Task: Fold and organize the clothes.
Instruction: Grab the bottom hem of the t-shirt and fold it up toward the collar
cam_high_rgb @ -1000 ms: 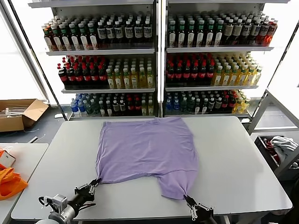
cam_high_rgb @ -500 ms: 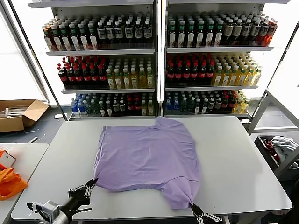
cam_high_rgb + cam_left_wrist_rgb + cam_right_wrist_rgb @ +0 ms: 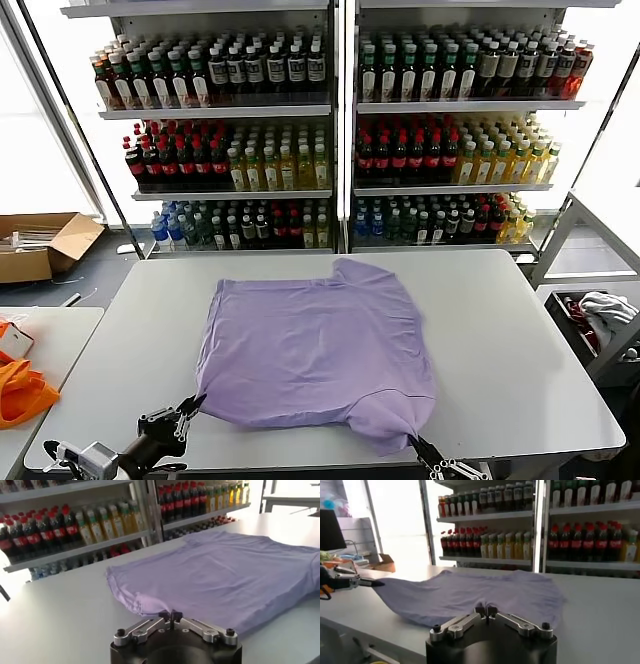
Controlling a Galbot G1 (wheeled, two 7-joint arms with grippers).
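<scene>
Holding shirt (image 3: 318, 350) at counter's (image 3: 520, 330) near edge, left gripper jaws clenched on a hem corner, right gripper jaws on the near sleeve. Risk I see: thin fabric slipping out, bunching.

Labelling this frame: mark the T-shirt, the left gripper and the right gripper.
T-shirt (image 3: 310, 350), head view, middle of the fabric.
Left gripper (image 3: 193, 404), head view, fingertips at shirt corner.
Right gripper (image 3: 414, 441), head view, fingertips at shirt edge.

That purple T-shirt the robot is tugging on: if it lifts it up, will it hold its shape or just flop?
Probably flop: the lavender T-shirt lies flat with soft wrinkles. It likely weighs little, since the left gripper and right gripper each pinch only a near corner. It seems to slide easily on the smooth table.
</scene>
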